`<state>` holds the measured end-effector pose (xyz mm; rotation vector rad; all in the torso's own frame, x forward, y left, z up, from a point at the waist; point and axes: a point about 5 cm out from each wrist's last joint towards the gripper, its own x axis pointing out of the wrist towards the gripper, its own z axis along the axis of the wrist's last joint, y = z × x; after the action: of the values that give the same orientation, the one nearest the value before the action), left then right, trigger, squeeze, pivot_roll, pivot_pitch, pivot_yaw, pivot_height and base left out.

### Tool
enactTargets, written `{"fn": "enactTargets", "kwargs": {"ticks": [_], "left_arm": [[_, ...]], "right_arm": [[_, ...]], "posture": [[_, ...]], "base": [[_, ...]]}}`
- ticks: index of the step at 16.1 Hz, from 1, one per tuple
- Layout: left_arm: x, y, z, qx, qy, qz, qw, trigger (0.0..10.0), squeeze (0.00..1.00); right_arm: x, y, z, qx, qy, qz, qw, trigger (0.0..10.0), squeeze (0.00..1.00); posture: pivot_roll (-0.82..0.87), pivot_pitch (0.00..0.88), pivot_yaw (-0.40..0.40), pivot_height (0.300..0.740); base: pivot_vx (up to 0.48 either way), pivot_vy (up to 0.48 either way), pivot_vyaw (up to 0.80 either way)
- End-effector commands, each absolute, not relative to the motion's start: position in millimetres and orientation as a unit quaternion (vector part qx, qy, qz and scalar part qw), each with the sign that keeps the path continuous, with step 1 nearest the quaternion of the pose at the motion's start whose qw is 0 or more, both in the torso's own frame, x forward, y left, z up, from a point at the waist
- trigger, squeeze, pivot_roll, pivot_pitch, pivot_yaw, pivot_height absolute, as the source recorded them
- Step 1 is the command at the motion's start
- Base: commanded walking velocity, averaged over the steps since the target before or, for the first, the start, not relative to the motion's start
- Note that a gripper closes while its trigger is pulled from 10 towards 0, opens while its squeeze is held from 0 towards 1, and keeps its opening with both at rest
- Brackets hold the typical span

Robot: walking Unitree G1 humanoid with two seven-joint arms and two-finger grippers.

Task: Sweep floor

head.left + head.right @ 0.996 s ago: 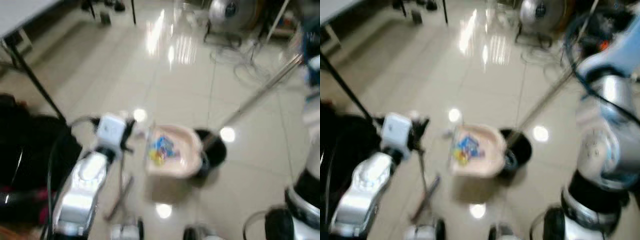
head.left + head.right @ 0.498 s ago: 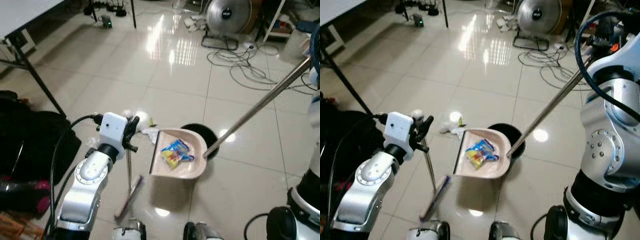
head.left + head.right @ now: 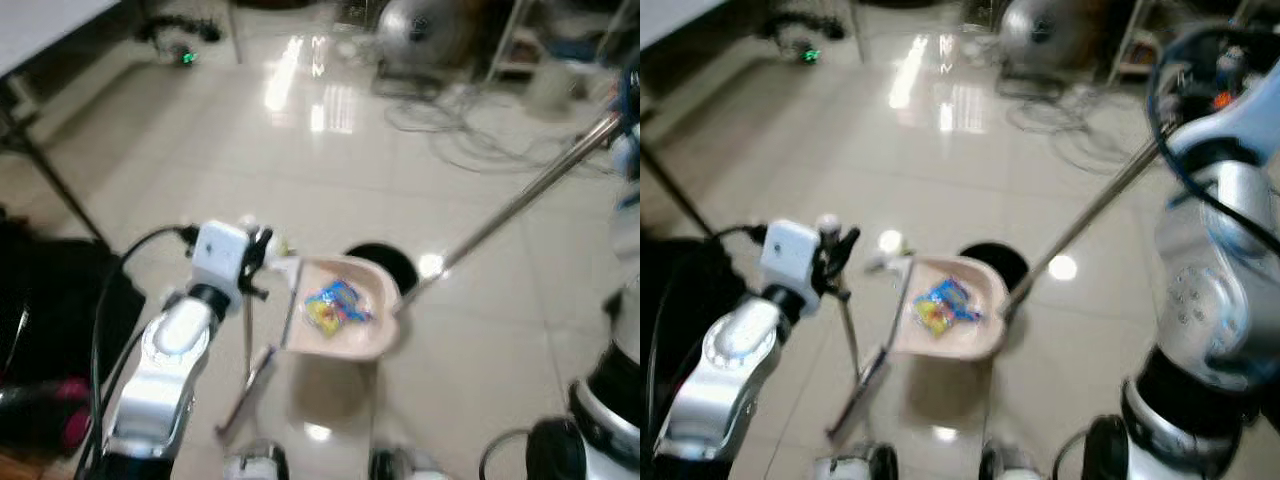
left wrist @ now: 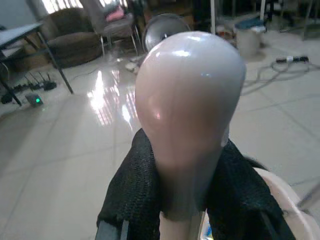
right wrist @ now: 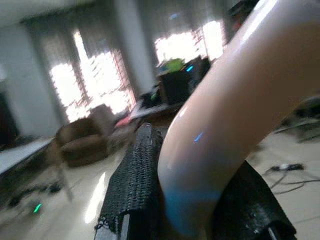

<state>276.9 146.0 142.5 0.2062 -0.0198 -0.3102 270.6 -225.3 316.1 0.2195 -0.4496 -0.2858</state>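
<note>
- Bright wrappers [image 3: 335, 306] already in dustpan [image 3: 370, 335]; pale scrap [image 3: 283, 264] left on floor.
- Left gripper [image 4: 192, 210] fingers pinch broom handle [image 4: 187, 115]; right gripper [image 5: 195, 210] fingers pinch dustpan handle [image 5: 235, 110].
- Prob. nearly done.

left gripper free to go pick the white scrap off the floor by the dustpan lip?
Probably not as is: the left gripper is shut on the broom handle, so it has no free fingers. The white scrap lies just beyond the dustpan.
</note>
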Motion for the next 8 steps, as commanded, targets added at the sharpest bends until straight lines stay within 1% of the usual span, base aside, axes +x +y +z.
{"fn": "enactTargets", "kwargs": {"ticks": [1, 8], "left_arm": [[276.6, 145.8, 146.8, 0.107, -0.023, -0.155, 0.982, 10.0, 0.00], [277.8, 147.8, 146.7, 0.106, -0.024, -0.149, 0.983, 10.0, 0.00]], "right_arm": [[267.4, -222.3, 321.9, 0.113, -0.241, -0.132, 0.955, 10.0, 0.00], [269.6, -220.0, 323.3, 0.109, -0.241, -0.124, 0.956, 10.0, 0.00]], "posture": [[0.08, 0.147, 0.021, 0.740], [0.08, 0.141, 0.014, 0.740]], "base": [[0.304, 0.000, 0.00], [0.342, 0.000, 0.00]]}}
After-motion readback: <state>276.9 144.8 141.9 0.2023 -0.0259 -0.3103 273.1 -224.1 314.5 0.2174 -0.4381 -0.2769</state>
